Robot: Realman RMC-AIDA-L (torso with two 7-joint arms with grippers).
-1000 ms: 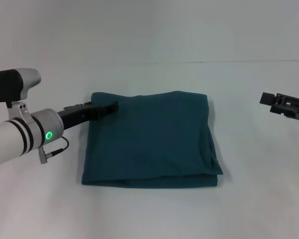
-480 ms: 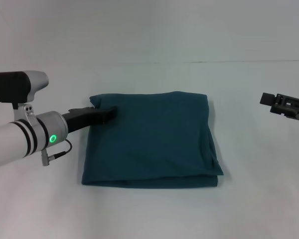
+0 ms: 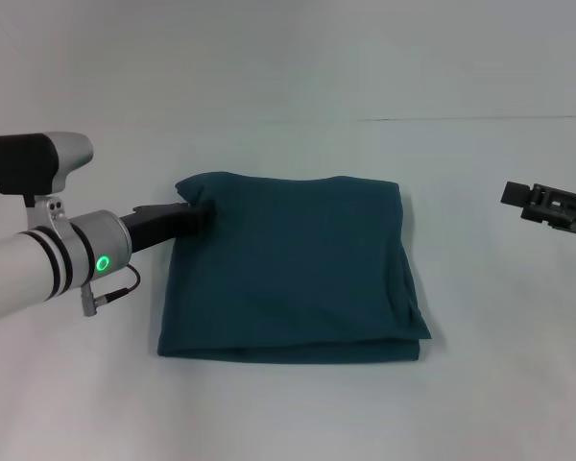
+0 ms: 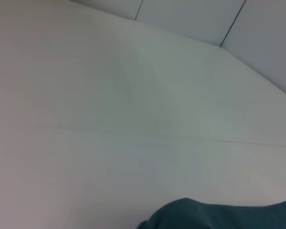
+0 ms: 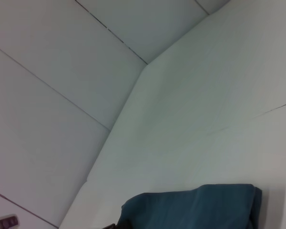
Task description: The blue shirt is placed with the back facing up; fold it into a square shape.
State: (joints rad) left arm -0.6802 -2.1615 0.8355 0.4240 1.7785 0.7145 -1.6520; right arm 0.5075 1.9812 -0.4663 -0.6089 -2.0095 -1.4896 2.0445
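The blue shirt is seen lying flat on the white table, near the middle of the head view. It is folded into a roughly square, layered block, with stacked edges shown along the near side and a soft ridge down its right side. Its far left corner is raised into a small hump. In the left wrist view only a rounded bit of the teal fabric is shown.

The left gripper is placed at that raised far left corner, its tip seen on top of the cloth; whether its fingers are apart or clamped on the fabric cannot be told. The left arm is stretched in low from the left side, nearly level with the table.

The right gripper is held well apart from the shirt at the right edge, touching nothing; its finger state cannot be told.
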